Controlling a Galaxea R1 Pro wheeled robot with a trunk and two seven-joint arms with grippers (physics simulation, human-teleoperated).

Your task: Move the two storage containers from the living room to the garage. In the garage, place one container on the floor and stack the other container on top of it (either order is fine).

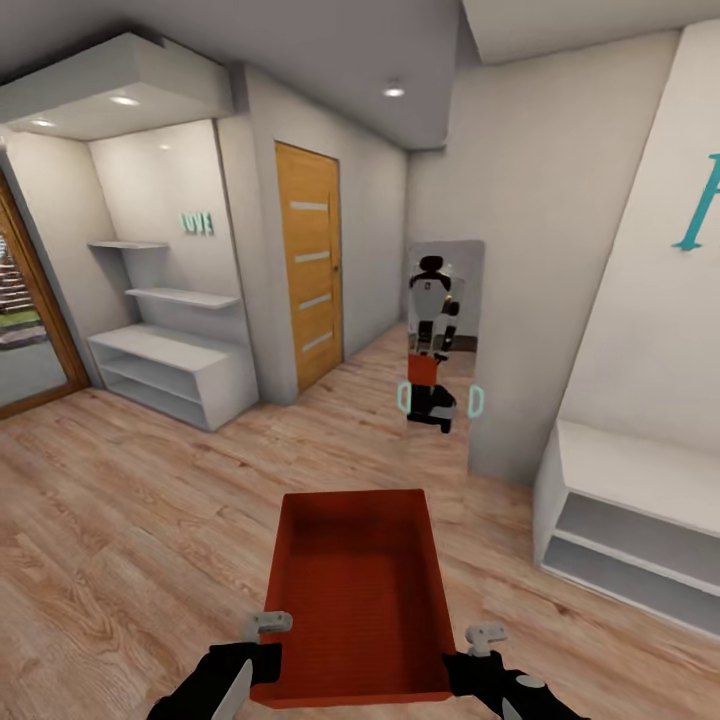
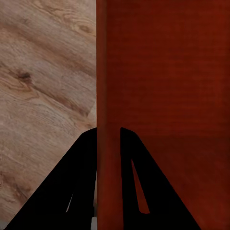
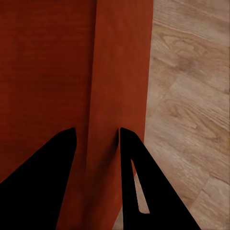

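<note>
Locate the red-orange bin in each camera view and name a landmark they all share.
Head view: storage container low center, held between both grippers.
Left wrist view: its wall clamped by the left gripper.
Right wrist view: its wall clamped by the right gripper.
Shared landmark: the wood-plank floor.

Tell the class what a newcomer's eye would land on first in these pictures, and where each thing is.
First comes the red-orange rectangular open-top storage container, held low in the middle over the light wood-plank floor, with the left gripper and right gripper each clamped on a side wall. Next, the tall wall mirror straight ahead, reflecting the robot, and the orange wooden door to its left.
</note>
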